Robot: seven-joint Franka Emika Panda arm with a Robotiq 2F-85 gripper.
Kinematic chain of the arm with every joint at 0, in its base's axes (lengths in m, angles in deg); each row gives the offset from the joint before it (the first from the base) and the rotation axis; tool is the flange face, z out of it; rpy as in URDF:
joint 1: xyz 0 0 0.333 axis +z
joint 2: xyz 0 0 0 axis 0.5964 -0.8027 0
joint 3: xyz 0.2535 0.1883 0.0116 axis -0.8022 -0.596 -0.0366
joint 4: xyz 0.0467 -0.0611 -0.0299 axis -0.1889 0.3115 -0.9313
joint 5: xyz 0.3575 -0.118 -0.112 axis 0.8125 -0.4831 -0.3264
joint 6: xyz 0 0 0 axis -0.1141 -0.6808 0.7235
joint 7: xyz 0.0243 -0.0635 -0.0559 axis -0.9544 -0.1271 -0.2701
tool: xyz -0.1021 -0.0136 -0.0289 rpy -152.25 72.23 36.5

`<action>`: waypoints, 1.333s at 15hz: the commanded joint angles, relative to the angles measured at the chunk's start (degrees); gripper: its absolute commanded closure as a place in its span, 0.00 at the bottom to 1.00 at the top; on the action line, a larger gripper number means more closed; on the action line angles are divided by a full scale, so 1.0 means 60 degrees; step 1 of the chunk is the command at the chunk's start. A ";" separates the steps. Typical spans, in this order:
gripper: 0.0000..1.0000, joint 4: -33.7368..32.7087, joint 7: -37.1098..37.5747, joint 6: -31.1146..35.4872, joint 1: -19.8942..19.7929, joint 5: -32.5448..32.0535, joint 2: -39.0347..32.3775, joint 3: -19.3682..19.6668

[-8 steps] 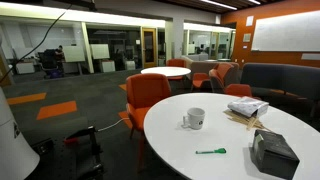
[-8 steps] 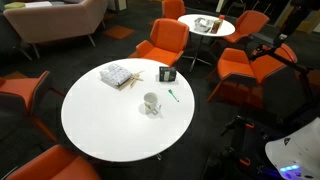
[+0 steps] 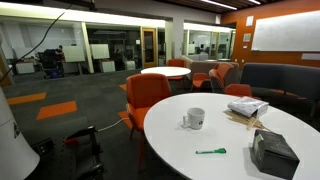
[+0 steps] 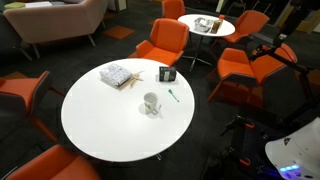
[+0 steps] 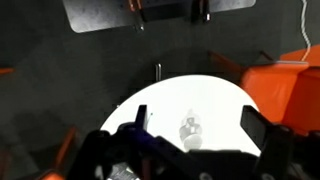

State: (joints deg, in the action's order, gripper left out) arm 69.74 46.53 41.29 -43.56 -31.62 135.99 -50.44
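- Jaws: wide open, nothing between them, nothing held. They show only in the wrist view, as two dark shapes at lower left and lower right of the frame.
- Mug (image 5: 190, 127): white, upright on the counter (image 5: 210, 95). In the wrist view it sits in the gap between the jaws, about centred and just below their tips in the frame. It is not touched and is well apart from them in depth.
- Mug in both exterior views (image 3: 194, 118) (image 4: 150, 102): near the middle of the round white counter (image 3: 175, 145) (image 4: 105, 120), standing alone.
- Pen (image 3: 211, 151) (image 4: 172, 95): green, lying flat near the mug and apart from it. In the wrist view it is too faint to place.
- Box (image 3: 272, 152) (image 4: 167, 74): black, near the counter edge, beyond the pen from the mug.
- Packet (image 3: 247, 107) (image 4: 117, 74): white, crumpled, lying flat, well apart from the mug.
- Chairs (image 3: 147, 95) (image 4: 163, 42): orange, around the counter. One fills the right edge of the wrist view (image 5: 285, 90).
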 commanded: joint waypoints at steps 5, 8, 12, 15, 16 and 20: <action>0.00 0.0571 0.2957 0.4368 -0.0817 0.0088 -0.2604 -0.0918; 0.00 -0.0010 0.3654 0.5590 -0.0813 0.0135 -0.5016 -0.1075; 0.00 -0.1307 0.3694 0.6864 -0.0641 0.0263 -0.8035 -0.1069; 0.00 -0.2530 0.3543 0.7421 -0.0583 0.0352 -0.9876 -0.1145; 0.00 -0.2936 0.3428 0.7463 -0.0582 0.0501 -1.0404 -0.1222; 0.01 -0.4355 0.3300 0.7422 -0.0614 0.0989 -1.2228 -0.1593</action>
State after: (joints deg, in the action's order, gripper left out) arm 49.12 67.82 86.78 -46.92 -28.23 68.23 -59.09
